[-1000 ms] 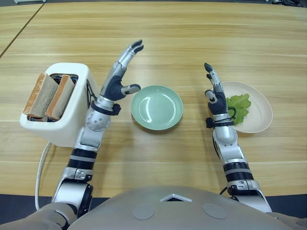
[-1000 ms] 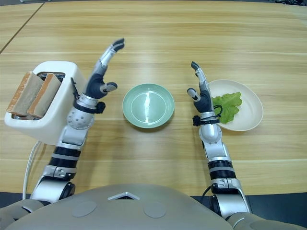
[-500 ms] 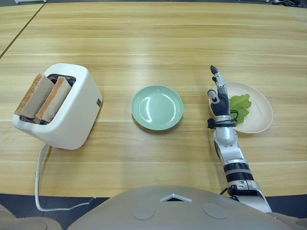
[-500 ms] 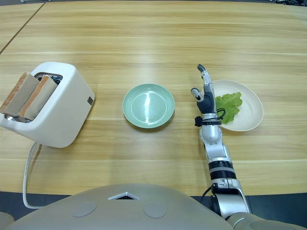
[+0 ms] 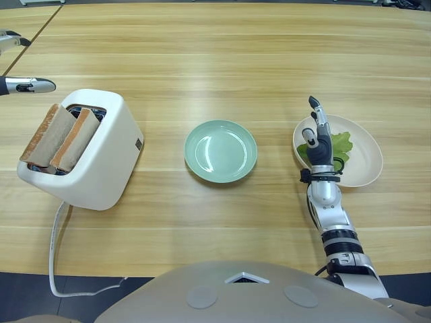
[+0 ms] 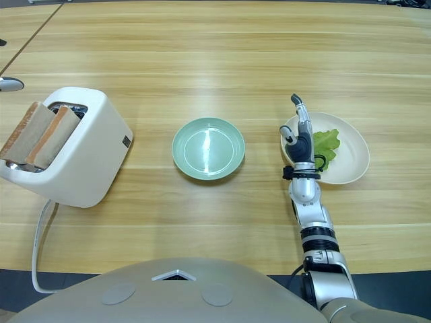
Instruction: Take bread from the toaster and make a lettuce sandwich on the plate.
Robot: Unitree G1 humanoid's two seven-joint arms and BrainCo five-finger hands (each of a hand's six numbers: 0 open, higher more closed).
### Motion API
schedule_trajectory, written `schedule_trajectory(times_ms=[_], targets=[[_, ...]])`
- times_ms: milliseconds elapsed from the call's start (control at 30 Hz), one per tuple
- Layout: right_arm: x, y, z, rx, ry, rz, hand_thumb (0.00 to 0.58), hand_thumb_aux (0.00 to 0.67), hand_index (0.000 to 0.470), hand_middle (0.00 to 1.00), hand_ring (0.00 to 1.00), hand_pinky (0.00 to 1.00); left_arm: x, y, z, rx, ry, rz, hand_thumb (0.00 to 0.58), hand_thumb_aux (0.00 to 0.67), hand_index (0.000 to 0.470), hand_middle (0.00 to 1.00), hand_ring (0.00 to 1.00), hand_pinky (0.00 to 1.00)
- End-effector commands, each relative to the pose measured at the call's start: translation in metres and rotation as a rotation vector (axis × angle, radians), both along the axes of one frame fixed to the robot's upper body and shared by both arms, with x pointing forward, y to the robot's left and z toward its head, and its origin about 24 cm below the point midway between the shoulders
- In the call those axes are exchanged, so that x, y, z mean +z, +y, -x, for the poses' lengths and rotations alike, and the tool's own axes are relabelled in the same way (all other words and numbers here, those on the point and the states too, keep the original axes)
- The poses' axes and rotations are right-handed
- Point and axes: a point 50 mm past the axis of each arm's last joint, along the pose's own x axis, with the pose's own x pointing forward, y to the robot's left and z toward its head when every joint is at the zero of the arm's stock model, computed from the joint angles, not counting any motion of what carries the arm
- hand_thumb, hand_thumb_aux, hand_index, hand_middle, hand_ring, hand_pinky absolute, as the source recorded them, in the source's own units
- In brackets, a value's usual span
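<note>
In the left eye view the left hand [image 5: 23, 85] shows at the tabletop's left edge, and it is fully open. The right hand [image 5: 322, 140], straight-fingered and empty, stands over the left rim of the bowl [image 5: 368, 161] of lettuce [image 5: 342, 144].

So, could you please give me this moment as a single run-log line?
bread: two slices in toaster | plate: no bread yet | lettuce: in bowl | left hand: open, beyond toaster | right hand: open, at bowl's left rim

text legible: none | toaster [image 5: 94, 168] side mark [image 5: 139, 143]: too small to read
</note>
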Motion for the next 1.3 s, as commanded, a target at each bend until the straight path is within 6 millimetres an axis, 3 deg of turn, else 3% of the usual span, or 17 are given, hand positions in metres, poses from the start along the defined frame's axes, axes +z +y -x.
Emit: schedule_trajectory(times_ms=[33,200,467,500,600,667,700,733,767,800,933,1100,1167,1300], targets=[[0.0,-0.005,0.006,-0.022,0.0,-0.002,0.0,0.0,0.0,0.0,0.0,0.0,-0.022,0.009,0.0,0.044,0.151,-0.05,0.0,0.0,0.0,0.0,0.0,0.0],[0.002,-0.005,0.009,-0.022,-0.003,-0.004,0.0,0.0,0.0,0.0,0.0,0.0,-0.044,0.026,0.001,0.087,0.253,-0.069,0.0,0.0,0.0,0.0,0.0,0.0],[0.004,-0.002,0.008,-0.009,-0.006,0.002,0.0,0.0,0.0,0.0,0.0,0.0,-0.062,0.03,0.002,0.082,0.345,-0.102,0.0,0.0,0.0,0.0,0.0,0.0],[0.004,-0.002,0.008,-0.008,-0.006,0.002,0.0,0.0,0.0,0.0,0.0,0.0,-0.064,0.03,0.002,0.078,0.357,-0.105,0.128,0.079,0.055,0.0,0.0,0.0],[0.005,-0.002,0.008,-0.008,-0.006,0.003,0.0,0.0,0.0,0.0,0.0,0.0,-0.071,0.03,0.002,0.066,0.39,-0.128,0.403,0.3,0.21,0.0,0.0,0.0],[0.005,-0.001,0.009,-0.009,-0.007,0.003,0.0,0.0,0.0,0.0,0.0,0.0,-0.073,0.033,0.001,0.076,0.398,-0.144,0.438,0.339,0.238,0.0,0.0,0.0],[0.005,-0.001,0.009,-0.009,-0.006,0.003,0.0,0.0,0.0,0.0,0.0,0.0,-0.073,0.034,0.0,0.08,0.4,-0.147,0.489,0.405,0.284,0.0,0.0,0.0],[0.005,-0.001,0.009,-0.009,-0.006,0.003,0.0,0.0,0.0,0.0,0.0,0.0,-0.074,0.034,-0.001,0.08,0.403,-0.148,0.505,0.428,0.3,0.0,0.0,0.0],[0.005,-0.002,0.009,-0.01,-0.005,0.004,0.0,0.0,0.0,0.0,0.0,0.0,-0.075,0.034,-0.001,0.074,0.408,-0.148,0.539,0.491,0.345,0.0,0.0,0.0],[0.005,-0.002,0.009,-0.011,-0.005,0.004,0.0,0.0,0.0,0.0,0.0,0.0,-0.077,0.032,-0.002,0.058,0.406,-0.15,0.579,0.644,0.452,0.0,0.0,0.0],[0.005,-0.001,0.008,-0.01,-0.002,0.006,0.0,0.0,0.0,0.0,0.0,0.0,-0.074,0.013,-0.009,-0.045,0.34,-0.109,0.58,0.67,0.47,0.0,0.0,0.0],[0.004,0.0,0.005,-0.005,0.001,0.008,0.0,0.0,0.0,0.0,0.0,0.0,-0.052,0.003,-0.022,-0.065,0.181,-0.057,0.58,0.67,0.47,0.0,0.0,0.0],[0.004,0.002,0.004,0.0,0.002,0.008,0.0,0.0,0.0,0.0,0.0,0.0,-0.04,-0.002,-0.028,-0.089,0.099,-0.037,0.58,0.67,0.47,0.0,0.0,0.0],[0.005,0.008,0.001,0.017,0.002,0.009,0.0,0.0,0.0,0.0,0.0,0.0,0.003,-0.012,-0.033,-0.126,-0.12,-0.026,0.58,0.67,0.47,0.0,0.0,0.0]])
